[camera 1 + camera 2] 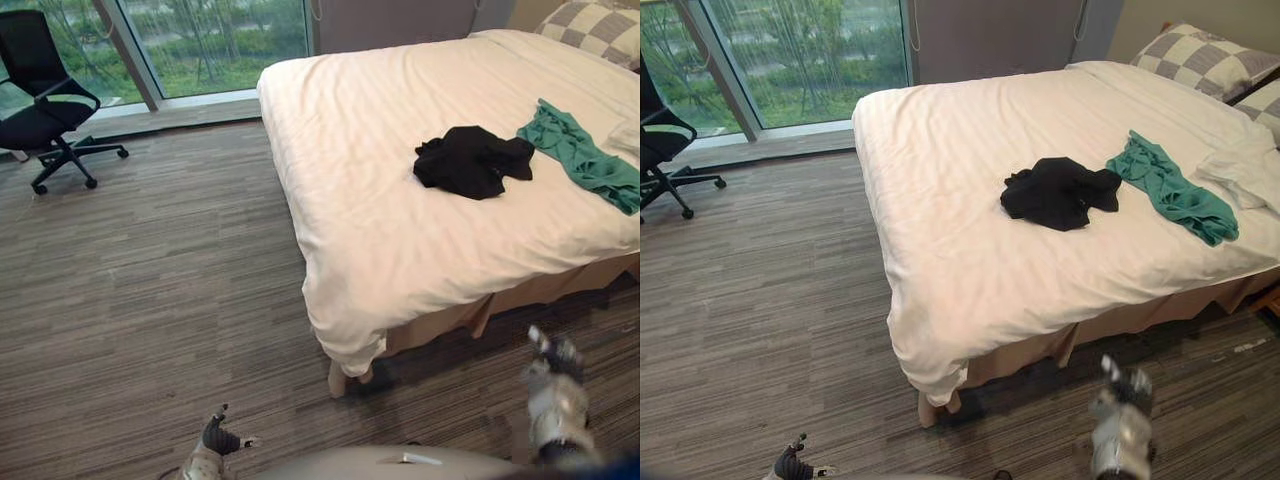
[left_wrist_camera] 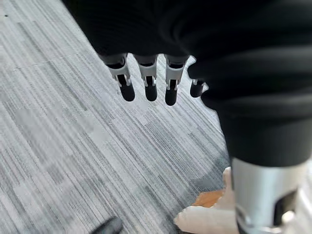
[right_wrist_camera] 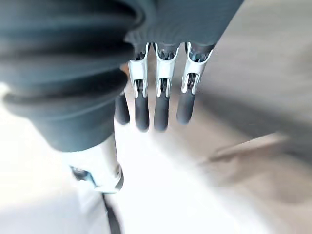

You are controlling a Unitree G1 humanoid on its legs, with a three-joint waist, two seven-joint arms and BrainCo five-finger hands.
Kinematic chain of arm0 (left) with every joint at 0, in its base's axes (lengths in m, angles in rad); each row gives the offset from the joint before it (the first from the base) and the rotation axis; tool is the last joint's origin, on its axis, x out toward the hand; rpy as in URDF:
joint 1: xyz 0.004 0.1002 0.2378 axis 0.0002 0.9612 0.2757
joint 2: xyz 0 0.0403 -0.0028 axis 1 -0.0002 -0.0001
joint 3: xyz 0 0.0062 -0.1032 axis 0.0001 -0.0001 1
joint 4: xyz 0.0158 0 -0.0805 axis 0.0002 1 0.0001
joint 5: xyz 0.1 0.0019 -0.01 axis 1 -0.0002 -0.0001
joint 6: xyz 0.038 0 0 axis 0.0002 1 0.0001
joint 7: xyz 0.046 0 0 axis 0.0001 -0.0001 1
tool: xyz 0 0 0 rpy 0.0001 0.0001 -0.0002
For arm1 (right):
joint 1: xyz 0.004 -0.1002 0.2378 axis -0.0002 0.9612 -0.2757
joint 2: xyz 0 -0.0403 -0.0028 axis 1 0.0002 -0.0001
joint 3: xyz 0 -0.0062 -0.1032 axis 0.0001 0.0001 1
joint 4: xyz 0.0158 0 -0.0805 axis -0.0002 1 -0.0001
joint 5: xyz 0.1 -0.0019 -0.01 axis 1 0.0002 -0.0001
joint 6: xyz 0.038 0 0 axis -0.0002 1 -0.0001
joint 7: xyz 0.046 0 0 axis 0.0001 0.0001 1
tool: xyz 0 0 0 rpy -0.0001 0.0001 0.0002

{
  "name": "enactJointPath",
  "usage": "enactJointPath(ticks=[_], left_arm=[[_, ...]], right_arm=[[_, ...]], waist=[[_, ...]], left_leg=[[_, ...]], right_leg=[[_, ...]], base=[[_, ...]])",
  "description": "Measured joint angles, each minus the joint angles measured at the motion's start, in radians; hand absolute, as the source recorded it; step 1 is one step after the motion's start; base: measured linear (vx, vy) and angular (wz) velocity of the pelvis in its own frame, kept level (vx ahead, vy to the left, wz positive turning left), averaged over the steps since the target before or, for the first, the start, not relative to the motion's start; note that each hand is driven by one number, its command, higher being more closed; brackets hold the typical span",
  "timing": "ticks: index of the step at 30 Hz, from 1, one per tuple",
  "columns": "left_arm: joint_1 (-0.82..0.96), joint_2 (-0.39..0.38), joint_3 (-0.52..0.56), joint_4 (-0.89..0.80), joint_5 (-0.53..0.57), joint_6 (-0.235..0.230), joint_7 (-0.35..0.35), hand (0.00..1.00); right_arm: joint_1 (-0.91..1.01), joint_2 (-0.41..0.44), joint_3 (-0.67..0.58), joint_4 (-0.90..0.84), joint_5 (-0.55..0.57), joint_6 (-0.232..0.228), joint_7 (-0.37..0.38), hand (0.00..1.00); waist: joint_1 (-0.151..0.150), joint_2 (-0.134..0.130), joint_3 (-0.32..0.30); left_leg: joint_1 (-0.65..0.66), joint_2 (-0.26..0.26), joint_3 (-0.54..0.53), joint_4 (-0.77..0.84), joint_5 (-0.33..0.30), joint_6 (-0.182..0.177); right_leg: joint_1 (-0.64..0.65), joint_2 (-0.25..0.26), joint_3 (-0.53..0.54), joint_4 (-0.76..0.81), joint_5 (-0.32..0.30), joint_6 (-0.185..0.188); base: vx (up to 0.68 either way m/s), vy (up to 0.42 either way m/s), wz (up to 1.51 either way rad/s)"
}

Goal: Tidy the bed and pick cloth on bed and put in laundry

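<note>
A bed (image 1: 380, 230) with a white cover stands at the right. On it lie a crumpled black cloth (image 1: 470, 160) near the middle and a green cloth (image 1: 585, 157) to its right. My left hand (image 1: 218, 437) hangs low over the floor, well short of the bed's corner, its fingers (image 2: 148, 83) straight and holding nothing. My right hand (image 1: 555, 385) is raised in front of the bed's near side, below the cloths, its fingers (image 3: 161, 100) straight and empty.
A black office chair (image 1: 45, 95) on wheels stands at the far left by the window (image 1: 210, 45). Checked pillows (image 1: 1205, 60) lie at the bed's head, and a crumpled white cloth lies to the right of the green one. Striped carpet (image 1: 150, 300) spreads left of the bed.
</note>
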Motion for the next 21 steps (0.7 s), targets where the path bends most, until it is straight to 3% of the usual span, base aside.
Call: enactJointPath(ticks=[1,2,4,5,7,8,9,10,12,14,16,17,21], left_arm=[[0.001,-0.016,0.015,-0.002,-0.013,0.006,0.0,0.0],[0.002,-0.019,0.018,-0.002,-0.013,0.008,0.0,0.0],[0.029,-0.037,0.066,-0.024,-0.019,0.009,0.0,0.0],[0.039,-0.038,0.071,-0.031,-0.024,0.009,-0.001,0.0],[0.07,-0.045,0.088,-0.042,-0.051,0.001,-0.011,0.0],[0.072,-0.046,0.089,-0.042,-0.052,-0.003,-0.012,0.0],[0.078,-0.047,0.089,-0.042,-0.054,-0.019,-0.013,0.0],[0.078,-0.049,0.089,-0.042,-0.054,-0.028,-0.013,0.0],[0.078,-0.059,0.088,-0.042,-0.069,-0.045,-0.014,0.0],[0.074,-0.07,0.088,-0.042,-0.081,-0.045,-0.015,0.0],[0.054,-0.074,0.087,-0.043,-0.092,-0.048,-0.015,0.0],[0.024,-0.074,0.088,-0.049,-0.122,-0.051,-0.015,0.0],[-0.05,-0.067,0.095,-0.118,-0.21,-0.083,-0.015,0.0]], right_arm=[[0.007,0.009,0.008,-0.122,0.059,-0.043,0.132,1.0],[0.011,0.012,0.008,-0.174,0.065,-0.051,0.176,1.0],[0.053,0.014,0.009,-0.454,0.089,-0.063,0.391,1.0],[0.057,0.017,0.01,-0.486,0.096,-0.064,0.431,1.0],[0.075,0.021,0.055,-0.583,0.134,-0.081,0.622,1.0],[0.077,0.021,0.066,-0.585,0.112,-0.08,0.638,1.0],[0.079,0.016,0.105,-0.57,-0.007,-0.071,0.667,1.0],[0.081,0.016,0.155,-0.538,-0.053,-0.078,0.698,1.0],[0.077,0.015,0.265,-0.532,-0.089,-0.119,0.717,1.0],[0.024,0.014,0.379,-0.537,-0.138,-0.13,0.696,1.0],[-0.092,0.018,0.483,-0.524,-0.196,-0.11,0.637,1.0],[-0.207,0.024,0.526,-0.492,-0.227,-0.082,0.585,1.0],[-0.497,0.057,0.53,-0.339,-0.26,0.016,0.421,1.0]], waist=[[0.004,0.001,0.0],[0.006,0.001,0.0],[0.017,-0.003,0.0],[0.018,-0.005,0.0],[0.023,-0.014,0.0],[0.024,-0.016,0.0],[0.025,-0.025,0.005],[0.027,-0.033,0.009],[0.035,-0.037,0.014],[0.045,-0.038,0.025],[0.074,-0.04,0.068],[0.098,-0.043,0.118],[0.161,-0.068,0.271]], left_leg=[[-0.005,0.0,-0.006,0.0,0.0,0.0],[-0.009,0.0,-0.01,0.0,0.0,0.0],[-0.018,0.002,-0.027,0.001,0.0,0.0],[-0.018,0.001,-0.027,0.001,0.0,0.0],[-0.017,0.0,-0.029,0.001,0.0,0.001],[-0.017,-0.001,-0.03,0.001,0.0,0.001],[-0.02,-0.002,-0.035,0.001,0.0,0.001],[-0.023,-0.003,-0.043,0.001,0.001,0.002],[-0.036,-0.006,-0.057,0.002,0.004,0.006],[-0.061,-0.002,-0.079,0.015,0.006,0.008],[-0.092,0.0,-0.095,0.033,0.006,0.006],[-0.127,0.003,-0.111,0.049,0.009,-0.002],[-0.263,0.016,-0.165,0.07,0.066,-0.001]], right_leg=[[-0.002,0.0,-0.008,0.0,-0.002,0.0],[-0.003,0.0,-0.012,0.0,-0.003,0.0],[-0.003,-0.001,-0.024,0.0,-0.007,0.002],[-0.003,0.0,-0.024,0.0,-0.007,0.002],[0.005,-0.001,-0.032,0.0,-0.007,0.003],[0.005,-0.001,-0.034,0.0,-0.007,0.003],[0.005,-0.002,-0.042,0.0,-0.007,0.003],[0.005,-0.003,-0.049,0.0,-0.007,0.003],[-0.001,-0.006,-0.064,0.0,-0.011,0.008],[-0.011,-0.01,-0.08,0.001,-0.011,0.008],[-0.031,-0.01,-0.089,0.01,-0.011,0.008],[-0.06,-0.009,-0.1,0.028,-0.011,0.004],[-0.162,0.001,-0.147,0.057,0.005,-0.023]], base=[[-0.01,-0.036,0.12],[0.02,-0.032,0.22],[0.04,-0.026,0.22],[0.05,-0.016,0.08],[0.05,-0.015,0.02],[0.01,-0.018,0.06],[-0.04,-0.023,0.09],[-0.04,-0.019,0.11],[-0.05,-0.019,0.16],[-0.09,-0.045,0.32],[-0.13,-0.039,0.34],[-0.12,-0.022,0.29],[-0.12,-0.034,0.44]])
